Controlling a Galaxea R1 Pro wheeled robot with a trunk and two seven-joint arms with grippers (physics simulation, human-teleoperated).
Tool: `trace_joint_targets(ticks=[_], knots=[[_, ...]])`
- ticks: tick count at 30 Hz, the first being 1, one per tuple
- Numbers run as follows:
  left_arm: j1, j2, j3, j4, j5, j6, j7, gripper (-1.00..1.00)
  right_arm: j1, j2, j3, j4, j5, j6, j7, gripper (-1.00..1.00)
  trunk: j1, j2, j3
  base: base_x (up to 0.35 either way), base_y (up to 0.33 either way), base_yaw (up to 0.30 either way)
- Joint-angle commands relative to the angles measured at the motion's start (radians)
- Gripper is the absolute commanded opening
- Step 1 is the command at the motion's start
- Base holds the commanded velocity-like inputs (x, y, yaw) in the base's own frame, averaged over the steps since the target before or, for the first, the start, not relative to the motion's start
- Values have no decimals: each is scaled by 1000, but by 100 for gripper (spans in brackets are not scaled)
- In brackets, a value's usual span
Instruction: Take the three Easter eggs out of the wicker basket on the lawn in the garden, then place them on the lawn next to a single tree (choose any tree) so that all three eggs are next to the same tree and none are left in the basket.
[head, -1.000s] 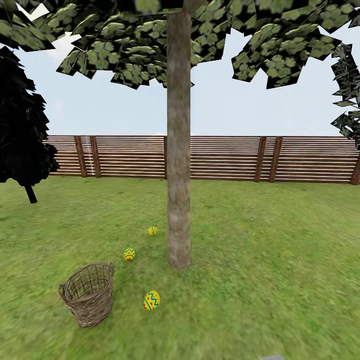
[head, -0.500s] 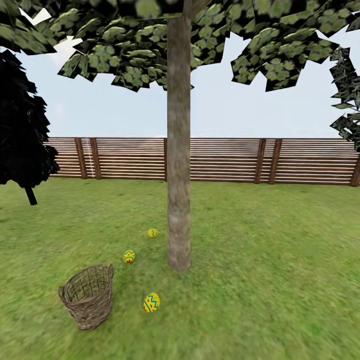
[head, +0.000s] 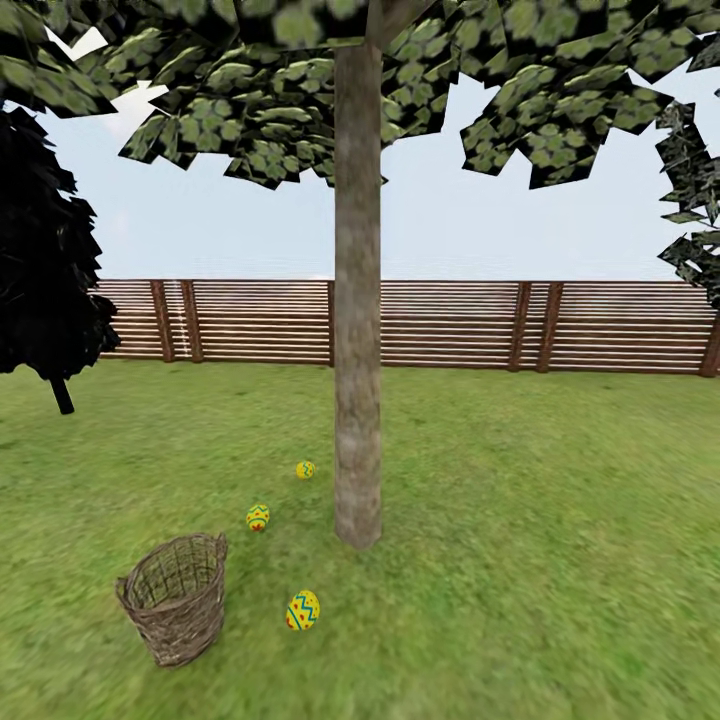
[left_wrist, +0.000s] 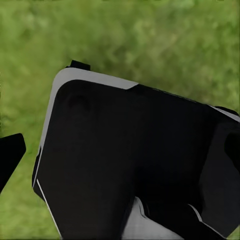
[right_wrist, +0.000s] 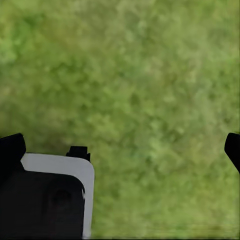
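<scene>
Down at the right gripper (right_wrist: 122, 145), the two dark fingertips (right_wrist: 11, 147) sit at opposite edges of the right wrist view, so they're spread wide apart with nothing but blurry grass between them. A black-and-white rounded body panel (right_wrist: 47, 200) pokes in at one corner there.

For the left gripper, one dark fingertip (left_wrist: 10, 155) peeks in at the edge of the left wrist view and a big black panel with a pale rim (left_wrist: 130, 160) covers most of the rest, so I honestly can't tell whether those fingers are apart or together.

From the head view, the brown open-weave wicker basket (head: 178, 598) stands upright on the mottled green lawn (head: 540, 520), and I can't spot anything inside it. All three yellow Easter eggs with red and blue-teal patterns are out on the grass: one (head: 303, 610) just beside the basket, one (head: 258, 517) further back, and one (head: 305, 469) right next to the tall pale grey-brown tree trunk (head: 357, 300). They line up along the trunk's left side.

Behind everything runs a brown horizontal-slat wooden fence (head: 450, 322), with a near-black cone-shaped tree (head: 45, 260) off to the left.
</scene>
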Motion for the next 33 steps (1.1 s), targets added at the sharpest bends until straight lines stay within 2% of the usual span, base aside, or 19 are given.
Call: trace_joint_targets(ticks=[1, 2, 21, 26, 33], knots=[[4, 1, 9, 2, -10, -1, -3, 100, 2, 0, 1, 5, 9, -7, 0, 100, 0, -1, 0, 0, 0, 0], [26, 0, 9, 2, -10, -5, -5, 100, 20, 0, 1, 5, 9, -7, 0, 100, 0, -1, 0, 0, 0, 0], [133, -14, 9, 2, -9, -13, -15, 100, 142, 3, 1, 6, 10, -2, 4, 100, 0, -1, 17, 0, 0, 0], [143, -16, 9, 2, -9, -44, -13, 100, 152, 2, 1, 6, 13, 1, 12, 100, 0, -1, 17, 0, 0, 0], [144, -16, 9, 3, -10, -48, -13, 100, 160, 4, 1, 6, 13, 3, 13, 100, 0, -1, 17, 0, 0, 0]])
